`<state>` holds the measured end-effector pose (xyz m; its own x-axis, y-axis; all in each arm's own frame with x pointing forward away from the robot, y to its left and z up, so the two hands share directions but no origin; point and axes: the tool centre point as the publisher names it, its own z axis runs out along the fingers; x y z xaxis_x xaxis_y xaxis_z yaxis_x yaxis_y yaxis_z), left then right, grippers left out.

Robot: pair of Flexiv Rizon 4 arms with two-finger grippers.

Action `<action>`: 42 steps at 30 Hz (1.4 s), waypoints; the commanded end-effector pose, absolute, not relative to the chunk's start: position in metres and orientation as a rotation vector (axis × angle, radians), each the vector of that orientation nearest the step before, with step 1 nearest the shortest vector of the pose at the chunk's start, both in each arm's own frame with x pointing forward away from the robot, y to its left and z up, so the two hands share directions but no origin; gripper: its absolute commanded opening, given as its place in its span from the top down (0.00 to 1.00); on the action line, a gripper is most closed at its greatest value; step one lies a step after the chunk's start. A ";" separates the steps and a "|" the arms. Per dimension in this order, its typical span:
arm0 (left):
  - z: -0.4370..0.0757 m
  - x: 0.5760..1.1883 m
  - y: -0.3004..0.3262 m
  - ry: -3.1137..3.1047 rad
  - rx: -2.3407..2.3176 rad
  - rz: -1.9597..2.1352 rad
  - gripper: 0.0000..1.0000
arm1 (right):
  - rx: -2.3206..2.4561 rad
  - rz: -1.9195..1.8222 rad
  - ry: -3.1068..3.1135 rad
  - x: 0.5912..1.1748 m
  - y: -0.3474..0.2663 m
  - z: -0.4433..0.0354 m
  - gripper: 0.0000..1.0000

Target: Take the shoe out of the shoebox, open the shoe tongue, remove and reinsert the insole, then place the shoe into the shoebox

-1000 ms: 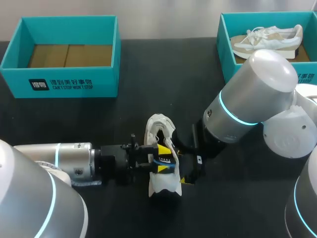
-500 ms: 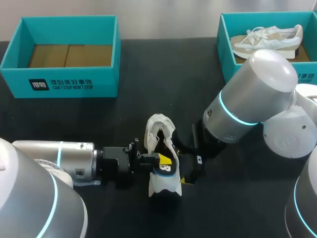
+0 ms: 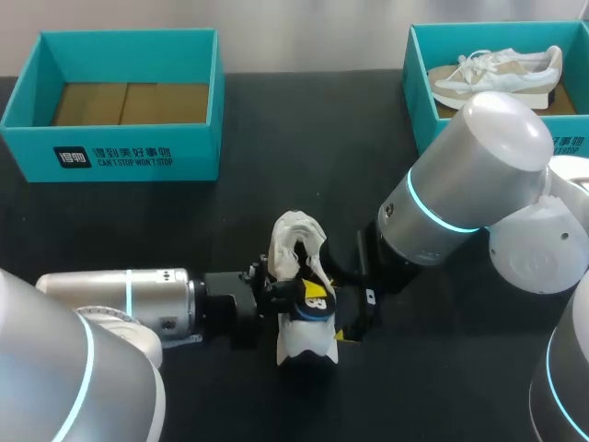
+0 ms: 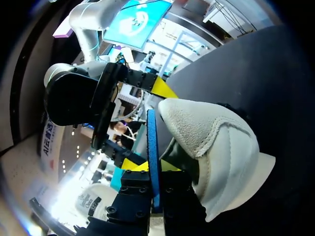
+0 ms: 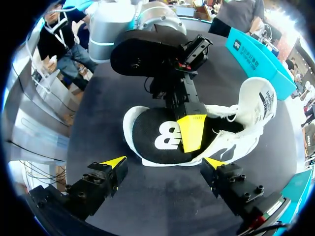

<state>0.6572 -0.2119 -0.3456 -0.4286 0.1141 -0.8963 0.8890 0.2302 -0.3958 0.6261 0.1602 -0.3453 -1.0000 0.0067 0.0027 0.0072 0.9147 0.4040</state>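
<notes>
Upper left sits the shoebox (image 3: 129, 34). Lower middle, the left gripper (image 3: 306, 296) clamps the insole (image 5: 152, 132), apparently to slide it back into the shoe (image 3: 299, 345); right of it, the right gripper (image 5: 163, 163) gapes, maybe to steady it.

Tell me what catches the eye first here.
A white shoe lies mid-table, the left gripper shut on its black insole. The right gripper hangs open above it. At the table's far right, a teal shoebox holds a second shoe.
</notes>
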 end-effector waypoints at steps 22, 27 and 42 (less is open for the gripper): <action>-0.309 0.637 -0.196 1.659 0.837 -1.380 0.62 | -0.011 -0.650 -3.075 0.625 0.160 -0.346 0.00; -0.312 0.633 -0.195 1.680 0.843 -1.388 0.60 | -0.011 -0.650 -3.075 0.625 0.160 -0.346 0.00; -0.346 0.650 -0.215 1.688 0.883 -1.349 1.00 | -0.011 -0.650 -3.075 0.625 0.160 -0.346 0.00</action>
